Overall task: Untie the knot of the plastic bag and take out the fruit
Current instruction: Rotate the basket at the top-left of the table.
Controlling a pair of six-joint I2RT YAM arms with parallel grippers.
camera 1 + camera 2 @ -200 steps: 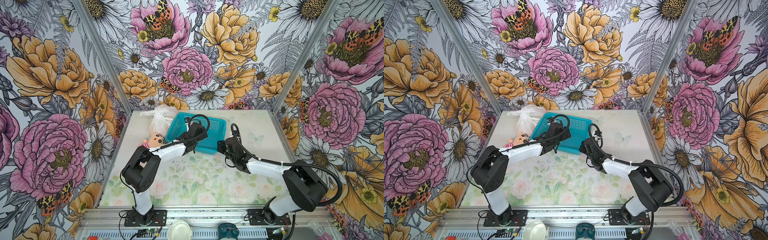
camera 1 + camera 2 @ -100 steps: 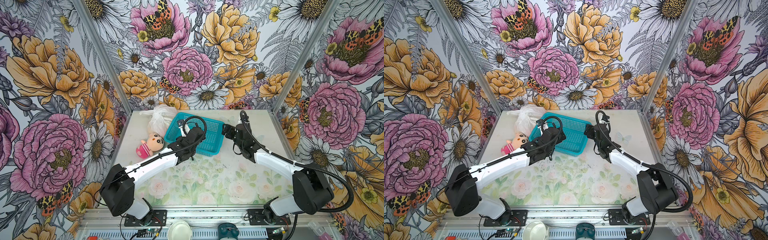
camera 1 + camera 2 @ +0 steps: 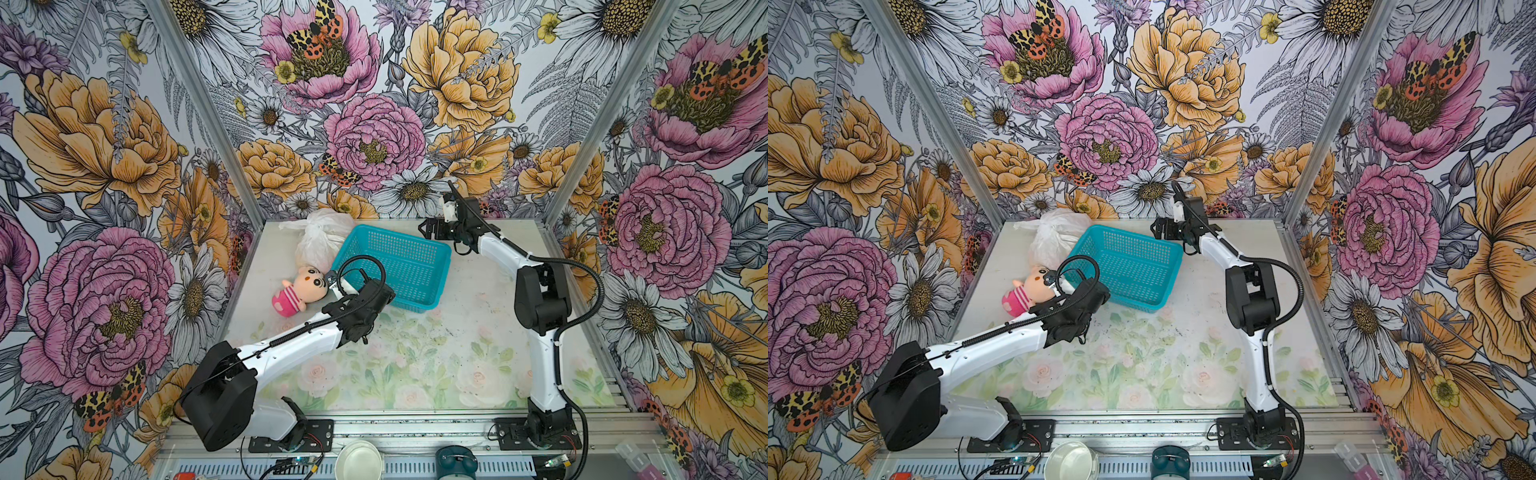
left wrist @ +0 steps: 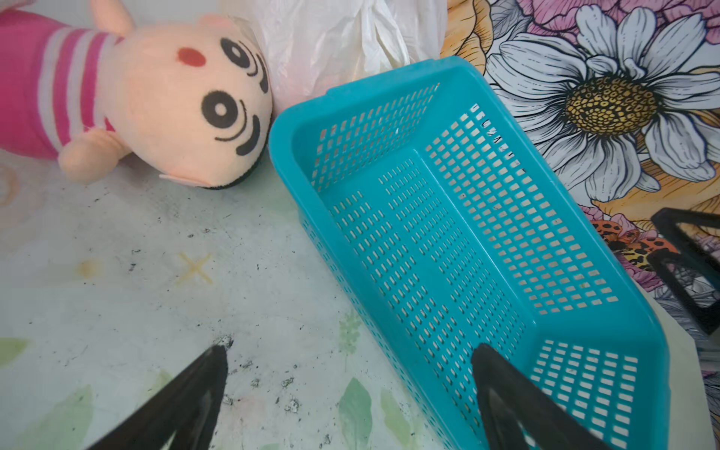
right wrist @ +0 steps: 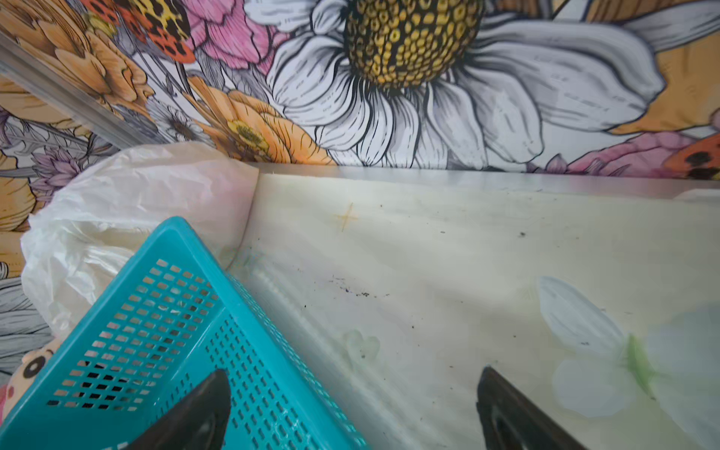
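1. left jaws: wide open, empty, straddling the near corner of the teal basket (image 3: pixel 399 266), one finger (image 4: pixel 506 389) inside the rim. Driving forward from here shoves the basket, not the plastic bag (image 3: pixel 320 237).
2. plush doll (image 3: pixel 299 291) lies just beside that corner and looks to touch the bag. Reaching across it risks a snag or a wrong grab.
3. right jaws: wide open, empty, at the basket's far corner, one finger over the mesh. Same collision risk.
4. plastic bag sits in the far left corner of the worktop (image 3: pixel 415 353), behind basket and doll, against the wall. Tight access; thin film may tear or slip.
5. knot not clearly visible, fruit hidden inside; a blind pinch may tighten it.
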